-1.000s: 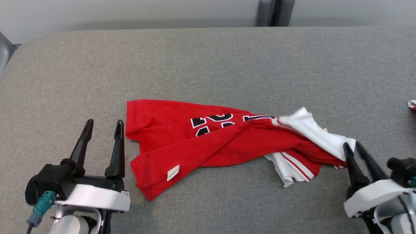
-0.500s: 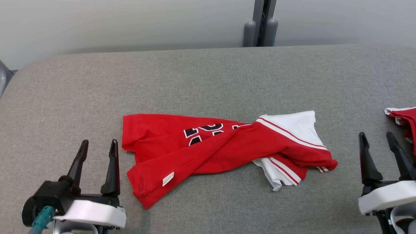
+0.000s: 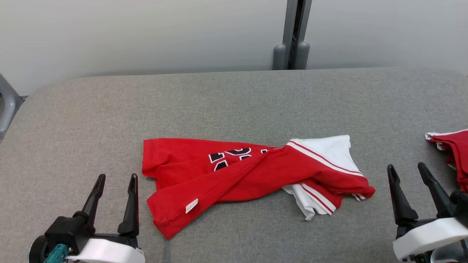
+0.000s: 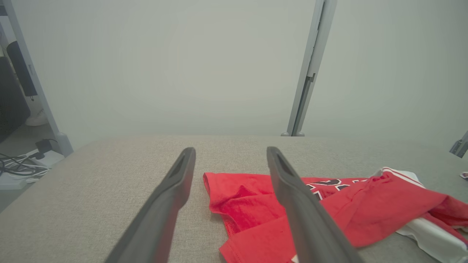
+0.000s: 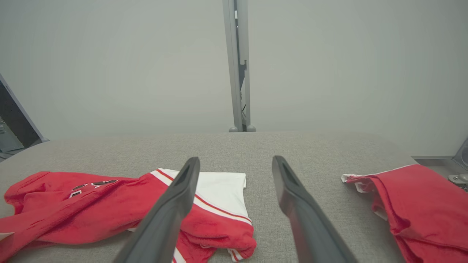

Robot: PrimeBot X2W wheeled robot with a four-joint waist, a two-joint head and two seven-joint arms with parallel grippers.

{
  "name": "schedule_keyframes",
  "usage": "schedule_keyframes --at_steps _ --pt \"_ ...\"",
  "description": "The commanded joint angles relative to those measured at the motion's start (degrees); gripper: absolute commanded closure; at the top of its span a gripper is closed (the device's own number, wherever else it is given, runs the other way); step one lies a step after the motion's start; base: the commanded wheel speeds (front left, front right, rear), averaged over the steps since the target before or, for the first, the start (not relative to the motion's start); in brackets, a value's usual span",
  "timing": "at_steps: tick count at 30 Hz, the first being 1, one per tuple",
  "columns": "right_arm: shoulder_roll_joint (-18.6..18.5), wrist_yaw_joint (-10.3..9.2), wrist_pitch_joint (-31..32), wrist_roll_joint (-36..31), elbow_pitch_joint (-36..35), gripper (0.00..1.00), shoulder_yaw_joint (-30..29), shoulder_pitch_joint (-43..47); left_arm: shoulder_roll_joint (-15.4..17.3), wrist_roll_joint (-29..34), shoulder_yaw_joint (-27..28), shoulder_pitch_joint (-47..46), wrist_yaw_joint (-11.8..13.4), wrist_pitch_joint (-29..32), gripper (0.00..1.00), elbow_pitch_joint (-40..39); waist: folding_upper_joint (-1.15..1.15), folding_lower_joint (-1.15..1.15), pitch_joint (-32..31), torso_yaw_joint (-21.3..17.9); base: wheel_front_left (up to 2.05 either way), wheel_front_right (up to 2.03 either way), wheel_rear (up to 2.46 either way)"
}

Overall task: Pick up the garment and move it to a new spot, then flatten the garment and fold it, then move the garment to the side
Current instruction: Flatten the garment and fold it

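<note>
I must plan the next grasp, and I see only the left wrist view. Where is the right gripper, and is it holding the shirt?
Observer: The right gripper is open and holds nothing. It stands to the right of the shirt, apart from it.
Operator: Is anything else lying on that side?
Observer: Yes. A second red cloth lies at the right edge of the table, to the right of that gripper and apart from the shirt.

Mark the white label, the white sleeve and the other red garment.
white label (image 3: 191, 205), head view, middle of the tag.
white sleeve (image 3: 329, 148), head view, flat upper panel.
other red garment (image 5: 420, 208), right wrist view, top red fold.
</note>
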Motion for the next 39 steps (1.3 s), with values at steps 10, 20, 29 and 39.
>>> schedule_keyframes --at_steps 10,20,29,39 --pt "0.15 -0.02 0.89 0.49 -0.67 0.0 -0.39 0.76 0.45 0.31 -0.34 0.35 0.61 0.24 0.0 -0.78 0.0 0.0 -0.33 0.26 0.0 0.0 0.0" --pt "-2.29 -0.02 0.98 2.8 2.96 0.0 -1.79 -3.06 0.34 0.65 -0.54 -1.6 0.95 0.26 0.0 -1.85 0.0 0.0 1.6 0.94 0.0 0.0 0.0" --pt "-8.84 -0.02 4.5 7.97 16.4 0.0 2.52 -14.59 -0.24 0.94 -1.45 -5.13 -0.37 0.06 0.0 -2.06 0.0 0.0 8.04 3.15 0.0 0.0 0.0" --pt "-15.23 -0.02 8.48 14.94 32.26 0.0 14.72 -28.72 -1.78 1.07 -2.65 -10.21 -2.51 -1.28 0.0 0.47 0.0 0.0 14.04 5.74 0.0 0.0 0.0"
